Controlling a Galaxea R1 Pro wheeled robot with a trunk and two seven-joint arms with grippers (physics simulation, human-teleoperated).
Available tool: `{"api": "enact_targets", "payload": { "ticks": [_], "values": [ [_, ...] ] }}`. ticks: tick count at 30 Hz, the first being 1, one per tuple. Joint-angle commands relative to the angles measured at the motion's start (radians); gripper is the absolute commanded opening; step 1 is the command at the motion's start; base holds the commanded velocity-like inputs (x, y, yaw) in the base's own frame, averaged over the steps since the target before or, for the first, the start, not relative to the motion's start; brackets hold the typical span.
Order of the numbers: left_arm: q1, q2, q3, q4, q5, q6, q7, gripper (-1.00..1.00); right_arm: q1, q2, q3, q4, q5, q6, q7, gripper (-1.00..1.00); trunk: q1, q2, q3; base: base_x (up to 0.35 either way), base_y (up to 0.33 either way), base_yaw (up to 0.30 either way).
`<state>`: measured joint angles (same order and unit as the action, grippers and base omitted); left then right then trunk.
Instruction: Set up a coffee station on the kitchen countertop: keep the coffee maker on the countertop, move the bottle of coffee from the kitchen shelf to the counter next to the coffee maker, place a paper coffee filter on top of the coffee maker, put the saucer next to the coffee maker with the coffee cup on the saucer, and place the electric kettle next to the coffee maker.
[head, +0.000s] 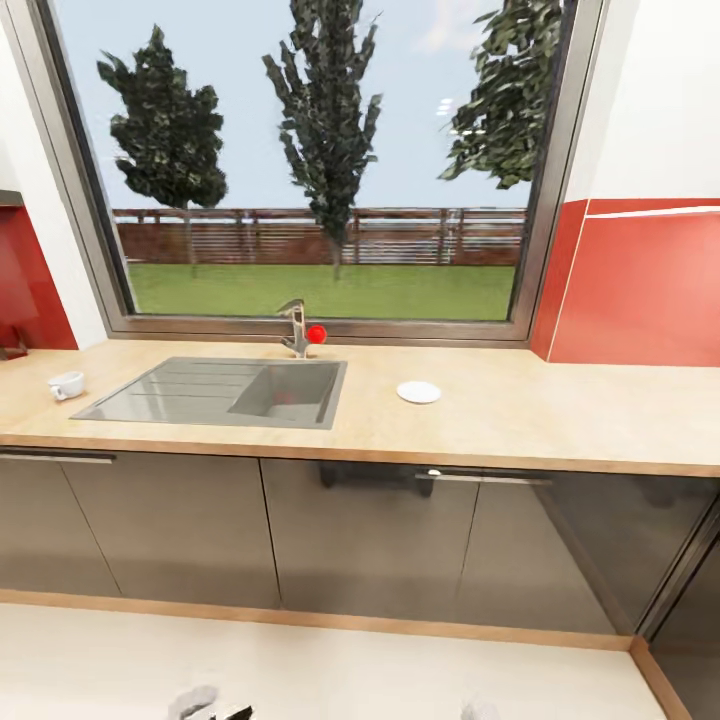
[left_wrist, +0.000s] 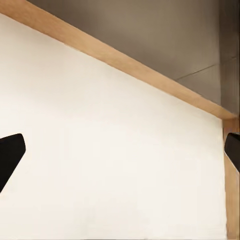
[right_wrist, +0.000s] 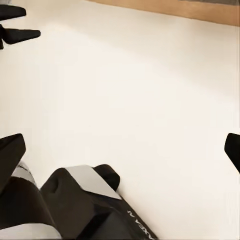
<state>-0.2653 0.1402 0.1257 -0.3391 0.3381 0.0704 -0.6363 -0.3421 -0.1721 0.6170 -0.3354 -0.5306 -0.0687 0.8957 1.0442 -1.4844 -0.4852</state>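
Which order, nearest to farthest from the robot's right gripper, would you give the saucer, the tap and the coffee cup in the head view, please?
1. Small flat round white saucer, right of the grey sink, nearest the right gripper.
2. Metal tap with a red knob, behind the sink by the window.
3. Small white coffee cup, far left of the sink.

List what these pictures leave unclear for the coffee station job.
- Coffee cup: small in the head view, handle just visible on its left.
- Saucer: small, rim detail lost.
- Kitchen countertop: cut off by both side edges of the head view.
- Left pincer, right pincer: fingertips clipped by the wrist views' edges, open over pale floor.
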Motion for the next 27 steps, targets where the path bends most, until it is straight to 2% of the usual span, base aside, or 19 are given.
{"api": "enact_targets", "payload": {
  "ticks": [1, 4, 5, 9, 11, 12, 19, 21, 22, 23, 24, 26, 27],
  "values": [
    [0.000, 0.002, 0.003, -0.038, 0.006, 0.058, -0.031, 1.00, -0.003, -0.012, 0.009, -0.039, -0.004, 0.028, 0.022, 1.00, 0.000, -0.001, -0.001, -0.002, -0.001, 0.000],
    [0.000, 0.009, 0.004, -0.149, 0.005, 0.181, -0.098, 1.00, -0.006, -0.049, 0.008, -0.153, -0.004, 0.111, 0.064, 1.00, 0.000, -0.001, -0.001, 0.000, 0.000, 0.000],
    [0.000, 0.013, 0.005, -0.223, 0.005, 0.247, -0.131, 1.00, -0.007, -0.078, 0.005, -0.228, -0.005, 0.156, 0.082, 1.00, 0.000, -0.001, -0.001, 0.000, 0.000, 0.000],
    [0.000, 0.017, 0.005, -0.365, 0.006, 0.368, -0.171, 1.00, -0.008, -0.139, -0.026, -0.382, -0.012, 0.244, 0.100, 1.00, 0.000, -0.001, -0.001, 0.000, 0.000, 0.000],
    [0.000, 0.018, 0.004, -0.436, 0.007, 0.431, -0.182, 1.00, -0.008, -0.160, -0.060, -0.463, -0.018, 0.296, 0.105, 1.00, 0.000, -0.001, -0.001, 0.000, 0.000, 0.000],
    [0.000, 0.018, 0.003, -0.510, 0.008, 0.494, -0.188, 1.00, -0.007, -0.175, -0.101, -0.542, -0.020, 0.355, 0.108, 1.00, 0.000, -0.001, -0.001, 0.000, 0.000, 0.000],
    [0.000, 0.016, -0.005, -0.754, 0.010, 0.704, -0.197, 1.00, -0.005, -0.198, -0.251, -0.735, -0.022, 0.543, 0.114, 1.00, 0.000, -0.001, -0.001, 0.000, 0.000, 0.000],
    [0.000, 0.016, -0.006, -0.818, 0.011, 0.761, -0.198, 1.00, -0.005, -0.203, -0.307, -0.782, -0.022, 0.580, 0.114, 1.00, 0.000, -0.001, -0.001, 0.000, 0.000, 0.000],
    [0.000, 0.015, -0.007, -0.880, 0.011, 0.813, -0.197, 1.00, -0.005, -0.207, -0.368, -0.830, -0.023, 0.622, 0.114, 1.00, 0.000, -0.001, -0.001, 0.000, 0.000, 0.000],
    [0.000, 0.014, -0.007, -0.910, 0.011, 0.835, -0.197, 1.00, -0.005, -0.208, -0.400, -0.854, -0.023, 0.648, 0.115, 1.00, 0.000, -0.001, -0.001, 0.000, 0.000, 0.000],
    [-0.001, 0.011, -0.005, -1.045, 0.016, 0.896, -0.198, 1.00, -0.009, -0.212, -0.549, -0.980, -0.025, 0.815, 0.114, 1.00, 0.000, -0.001, -0.001, 0.000, 0.000, 0.000],
    [-0.002, 0.011, -0.004, -1.083, 0.031, 0.907, -0.197, 1.00, -0.014, -0.213, -0.603, -1.028, -0.025, 0.882, 0.114, 1.00, 0.000, -0.001, -0.001, 0.000, 0.000, 0.000],
    [-0.002, 0.012, -0.004, -1.108, 0.062, 0.914, -0.197, 1.00, -0.036, -0.214, -0.653, -1.064, -0.025, 0.943, 0.114, 1.00, 0.000, -0.001, -0.001, 0.000, 0.000, 0.000]
  ]
}}
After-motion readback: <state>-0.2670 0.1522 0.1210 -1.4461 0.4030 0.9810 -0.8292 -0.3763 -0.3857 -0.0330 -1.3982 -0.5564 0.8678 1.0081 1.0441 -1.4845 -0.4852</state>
